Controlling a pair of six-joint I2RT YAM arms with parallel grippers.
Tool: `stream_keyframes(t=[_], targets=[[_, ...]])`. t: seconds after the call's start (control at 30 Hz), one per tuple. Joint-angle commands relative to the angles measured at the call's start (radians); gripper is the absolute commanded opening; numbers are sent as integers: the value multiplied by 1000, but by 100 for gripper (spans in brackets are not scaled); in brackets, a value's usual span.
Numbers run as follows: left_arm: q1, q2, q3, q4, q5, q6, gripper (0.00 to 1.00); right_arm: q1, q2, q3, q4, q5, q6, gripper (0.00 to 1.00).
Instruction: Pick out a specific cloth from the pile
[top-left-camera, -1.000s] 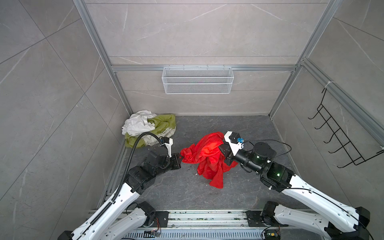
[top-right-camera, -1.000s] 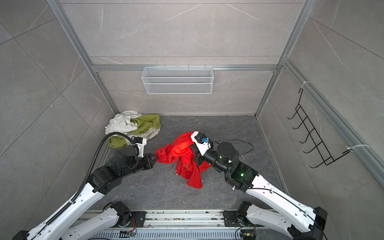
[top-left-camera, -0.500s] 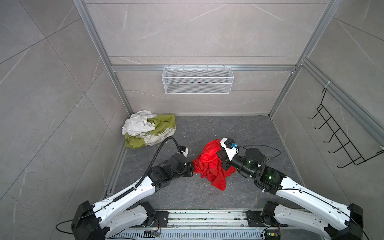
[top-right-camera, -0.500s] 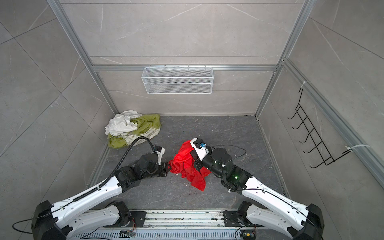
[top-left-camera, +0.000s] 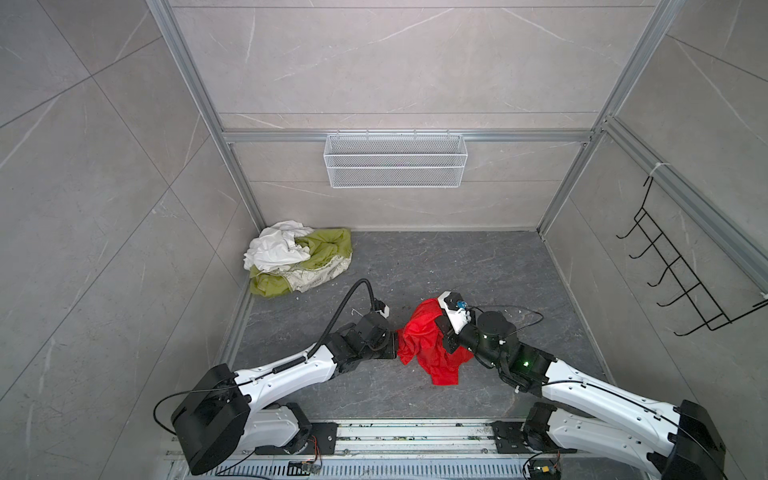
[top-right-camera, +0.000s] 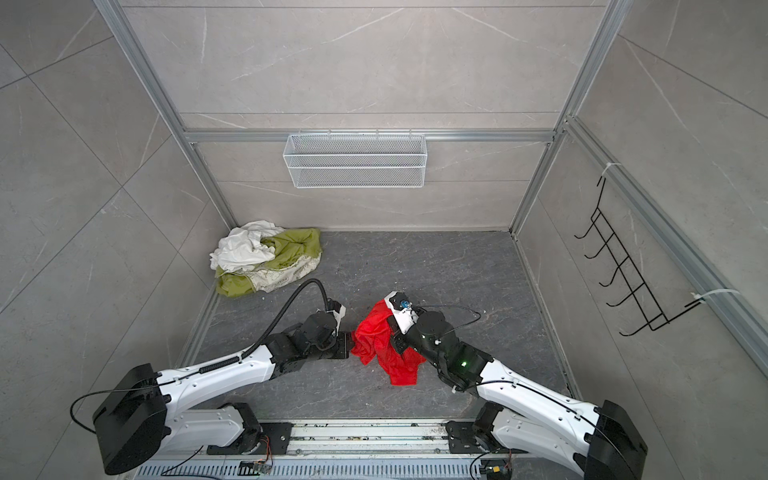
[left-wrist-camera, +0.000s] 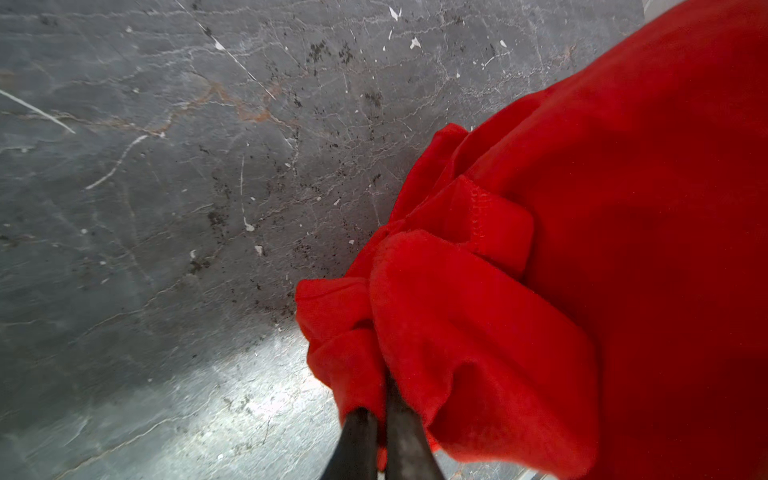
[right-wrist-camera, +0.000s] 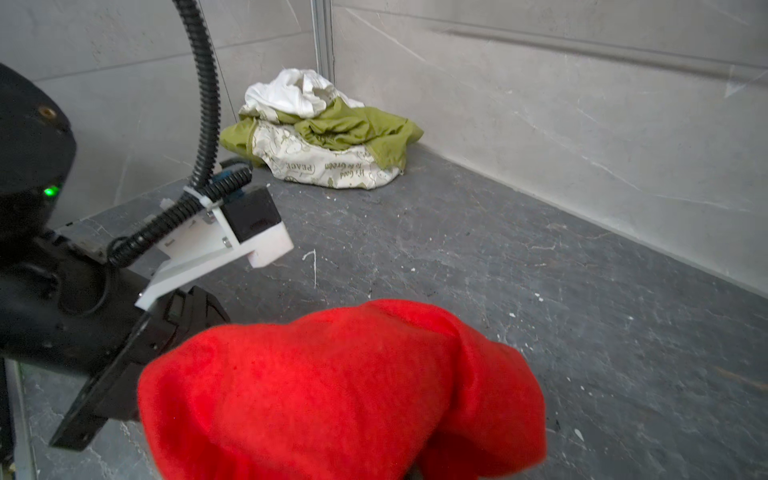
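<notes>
Landmark: the cloth (top-left-camera: 424, 353), on the floor (top-left-camera: 457, 266), front middle in both top views. At its left edge the left gripper (top-left-camera: 394, 347) touches it, with a fold nipped between the fingers (left-wrist-camera: 357, 436). Against its right side sits the right gripper (top-left-camera: 446, 334), with the cloth draped over it. Well behind and left of the cloth, in the corner: the pile (top-left-camera: 297, 259). On the wall behind the cloth: wire basket (top-left-camera: 395, 166). On the wall far to its right: hook rack (top-left-camera: 681, 282).

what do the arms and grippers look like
White shells with black joints on the left arm and right arm. A black ribbed hose runs along the left; the right shows a thin black cable and green light. Left gripper: slim dark fingers.
</notes>
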Motion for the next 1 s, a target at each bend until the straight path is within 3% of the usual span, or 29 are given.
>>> stream_keyframes(t=[0.0,0.17,0.43,0.67,0.97], targets=[[-8,10,-11,65,18,20,2,-6,11,-41,67,45,27,1],[-11,2,-34,64,17,28,20,-8,48,-81,91,65,35,15],[-11,-55,-11,-8,-18,63,34,-19,68,-66,95,70,14,38],[-11,-150,37,-134,-68,103,36,-24,-2,-2,-61,34,-31,60],[-10,-261,136,-288,-149,199,38,-25,-178,159,-439,44,-26,77]])
